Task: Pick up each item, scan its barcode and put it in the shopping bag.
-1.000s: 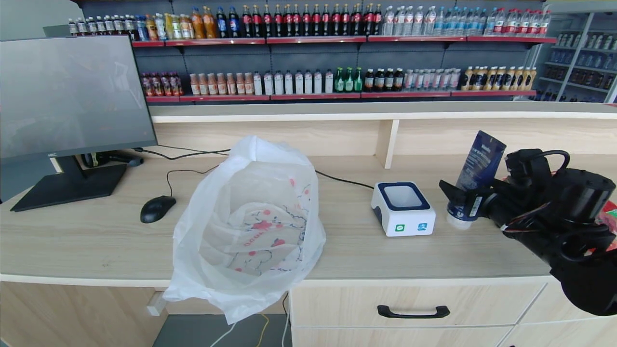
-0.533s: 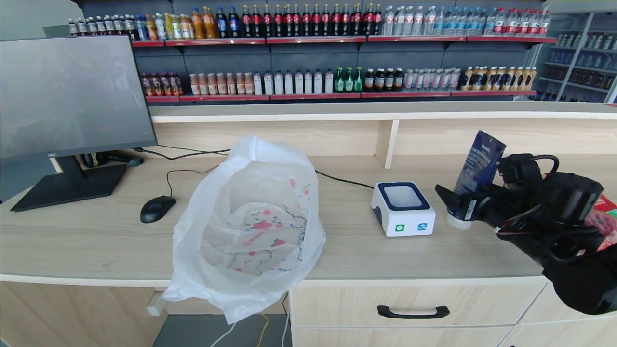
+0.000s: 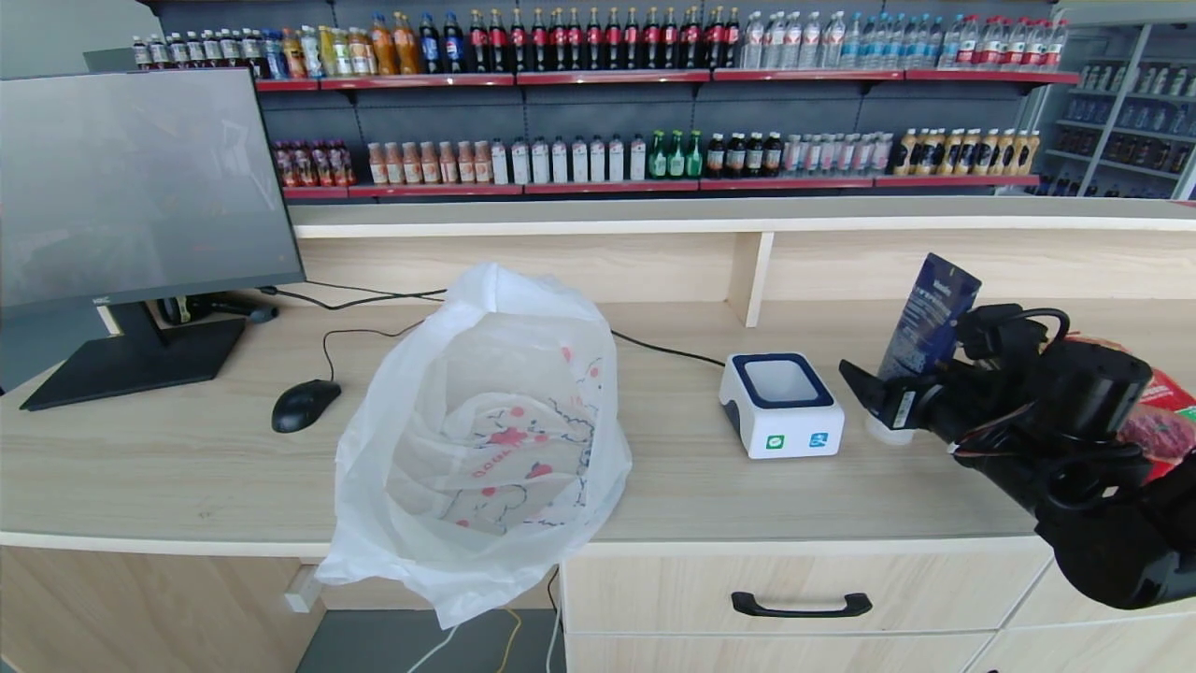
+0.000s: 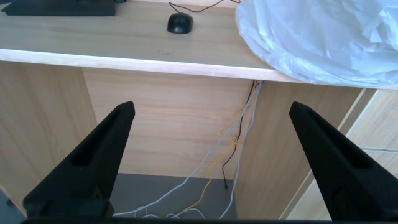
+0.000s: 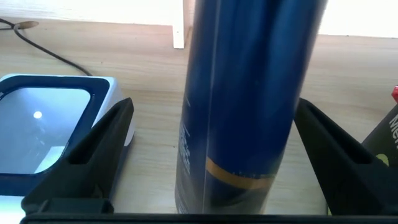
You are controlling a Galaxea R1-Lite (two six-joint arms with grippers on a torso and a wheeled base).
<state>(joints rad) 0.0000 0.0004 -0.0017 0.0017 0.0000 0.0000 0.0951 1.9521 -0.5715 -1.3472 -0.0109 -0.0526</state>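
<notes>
My right gripper (image 5: 214, 112) is spread open, jaws either side of the blue tube (image 3: 928, 308), which stands cap-down just right of the scanner (image 3: 781, 404). I judge the tube light, glossy and squashy, so I'd pinch low, near the stiff cap. My left gripper (image 4: 211, 124) hangs open, well left of the scanner.

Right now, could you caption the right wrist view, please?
Open right gripper straddles the blue tube standing beside the scanner.

Dark blue tube (image 3: 930, 310) with gold band, translucent white shopping bag (image 3: 505, 374) with red print, white-and-blue scanner (image 3: 781, 406)
</notes>
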